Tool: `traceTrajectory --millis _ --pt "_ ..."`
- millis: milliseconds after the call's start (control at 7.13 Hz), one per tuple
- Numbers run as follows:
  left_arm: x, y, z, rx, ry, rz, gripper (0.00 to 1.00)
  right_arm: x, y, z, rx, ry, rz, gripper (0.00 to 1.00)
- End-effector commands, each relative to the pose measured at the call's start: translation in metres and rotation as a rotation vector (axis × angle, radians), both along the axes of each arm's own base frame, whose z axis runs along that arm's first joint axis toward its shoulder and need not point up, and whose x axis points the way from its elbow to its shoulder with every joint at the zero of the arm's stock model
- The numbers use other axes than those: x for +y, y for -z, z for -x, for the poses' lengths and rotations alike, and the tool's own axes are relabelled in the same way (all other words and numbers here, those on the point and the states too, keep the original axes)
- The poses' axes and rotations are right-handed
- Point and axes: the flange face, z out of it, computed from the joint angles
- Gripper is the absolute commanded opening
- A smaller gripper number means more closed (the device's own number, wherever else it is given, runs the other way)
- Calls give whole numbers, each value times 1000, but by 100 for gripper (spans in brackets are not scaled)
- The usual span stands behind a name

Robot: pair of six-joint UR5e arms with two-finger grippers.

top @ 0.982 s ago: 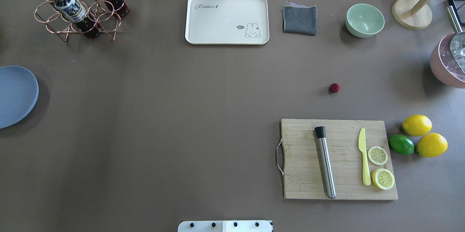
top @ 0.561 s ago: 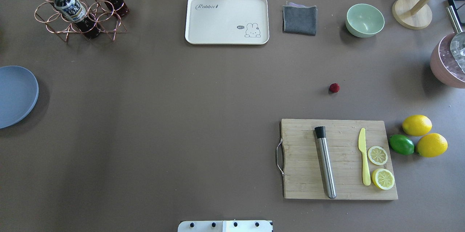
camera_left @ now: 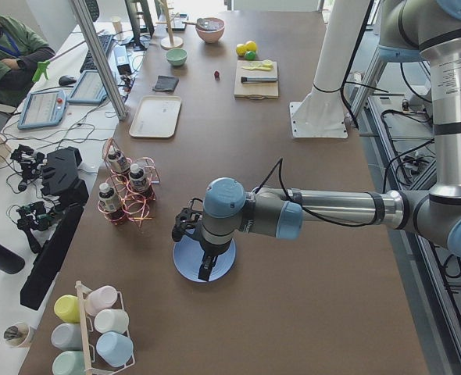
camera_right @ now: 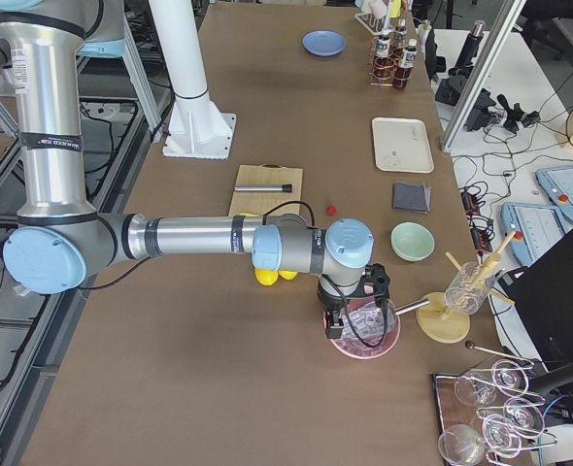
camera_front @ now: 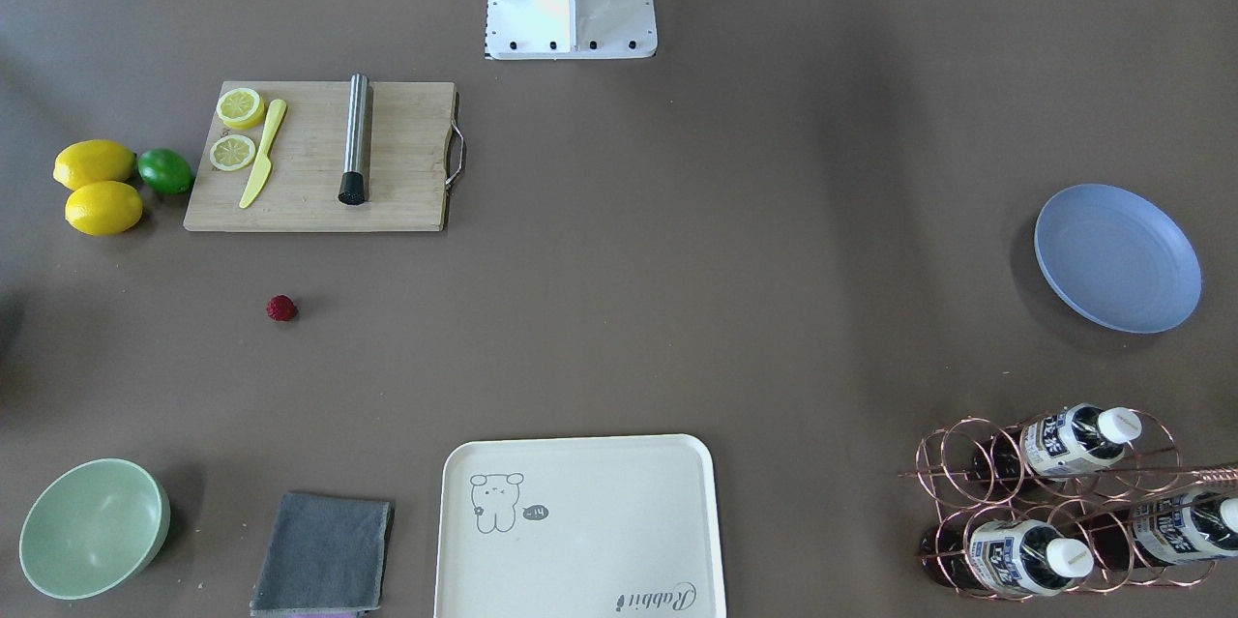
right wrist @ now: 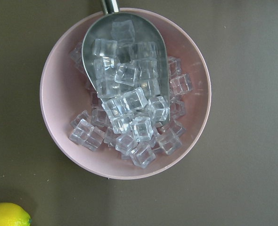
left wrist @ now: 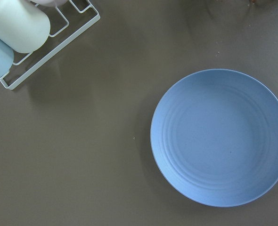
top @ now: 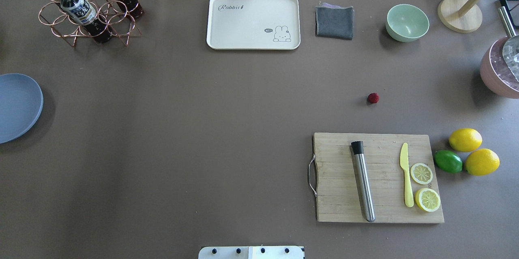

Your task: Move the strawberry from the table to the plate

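Strawberry (top: 373, 97) lies on the bench (top: 202, 129) just beyond the board (top: 336, 178), well apart from the plate (top: 16, 107). Left arm (camera_left: 332, 207) hangs over the plate, right arm (camera_right: 189, 236) over an ice bowl (right wrist: 52, 122); whether their jaws are open cannot be told.

plate (top: 16, 107) cut by overhead's left edge; pink bowl (top: 490, 73) cut by its right edge

Reaching out low and flat to both sides, aiming left gripper (camera_left: 205, 272) and right gripper (camera_right: 331, 327) straight down. Can't make out the jaws tbh.
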Motion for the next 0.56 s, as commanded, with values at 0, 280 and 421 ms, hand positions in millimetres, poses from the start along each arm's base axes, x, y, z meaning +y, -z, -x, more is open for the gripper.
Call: traceTrajectory --millis 0,280,421 --pt "-1 2 0 1 1 -4 98 0 0 0 0 0 0 100" --pt "-1 4 1 1 2 -11 98 1 -1 0 0 0 3 100" --pt "-5 9 0 -1 -1 -33 98 2 -1 0 0 1 2 100"
